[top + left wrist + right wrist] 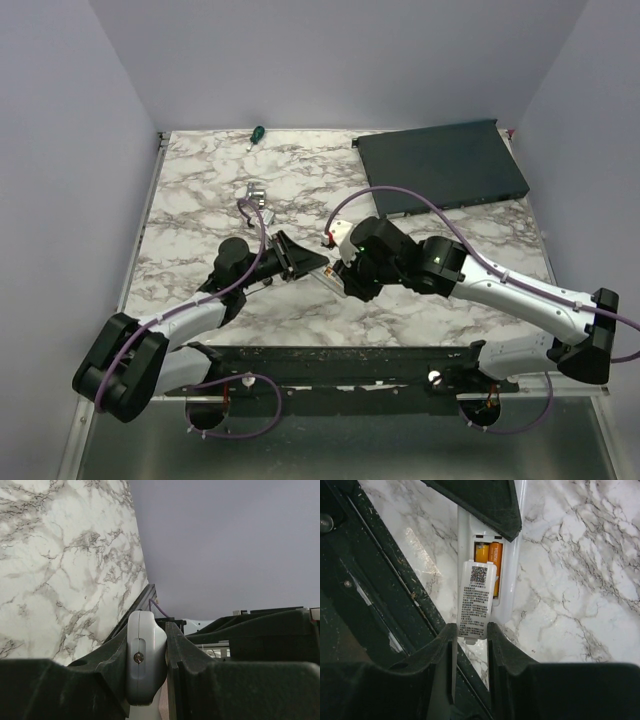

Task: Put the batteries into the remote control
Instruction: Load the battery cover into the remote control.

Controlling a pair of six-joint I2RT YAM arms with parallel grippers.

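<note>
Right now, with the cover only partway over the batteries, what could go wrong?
1. The battery cover, pinched by its near end in the right gripper, only partly covers the two orange batteries; pushed askew, it may jam instead of sliding home.
2. Its far edge could catch on a battery or lift it.
3. The left gripper clamps the remote control by one end, so the push might twist it or work it loose.

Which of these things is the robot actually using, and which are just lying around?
Part of the job: remote control, batteries in its compartment, battery cover.

Just lying about: screwdriver, silver bracket, dark flat box.
</note>
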